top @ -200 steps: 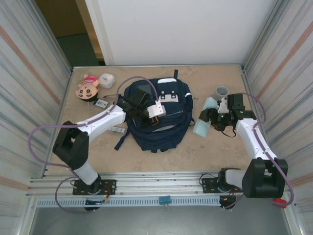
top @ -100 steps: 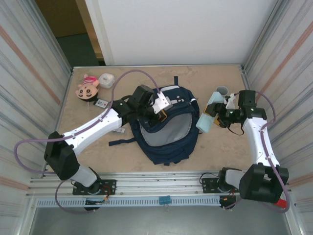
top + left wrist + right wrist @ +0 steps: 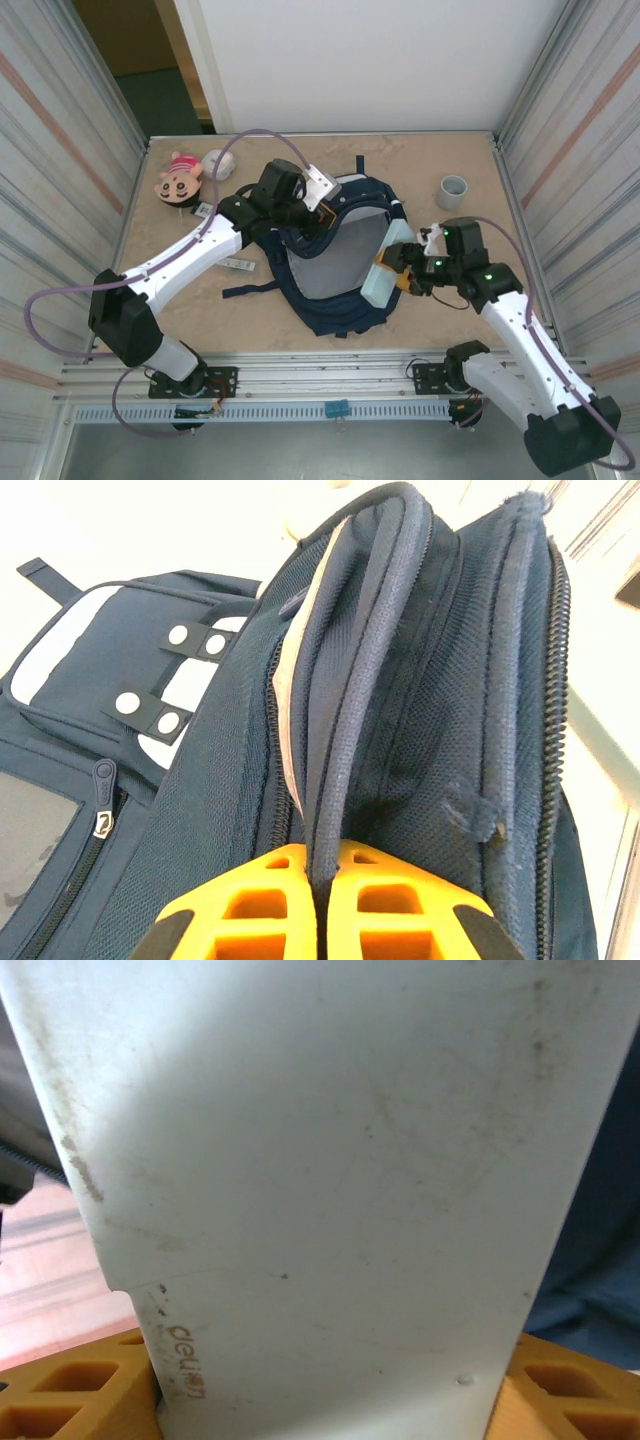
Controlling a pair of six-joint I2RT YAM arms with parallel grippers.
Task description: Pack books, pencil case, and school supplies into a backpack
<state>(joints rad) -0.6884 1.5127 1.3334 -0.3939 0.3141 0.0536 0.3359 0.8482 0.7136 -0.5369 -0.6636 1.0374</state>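
The navy backpack (image 3: 345, 308) lies mid-table with its mouth pulled open, grey lining showing. My left gripper (image 3: 312, 214) is shut on the bag's corded zipper rim (image 3: 345, 730) and holds it up; the orange fingers (image 3: 250, 900) pinch it from both sides. My right gripper (image 3: 393, 270) is shut on a pale blue flat box, the pencil case (image 3: 380, 288), printed "deli" (image 3: 188, 1365), tilted over the bag's right edge. Two small white-and-dark packets (image 3: 207, 211) (image 3: 241, 264), school supplies, lie left of the bag. The books are out of view.
A pink doll head (image 3: 178, 180) and a white round object (image 3: 217, 163) sit at the back left. A grey cup (image 3: 453, 187) stands at the back right. Striped curtains close in both sides; a loose strap (image 3: 250, 291) trails left of the bag.
My left gripper has drawn the bag's rim up and back, opening the mouth wide. My right arm has carried the pencil case from the right side leftward to the bag's edge.
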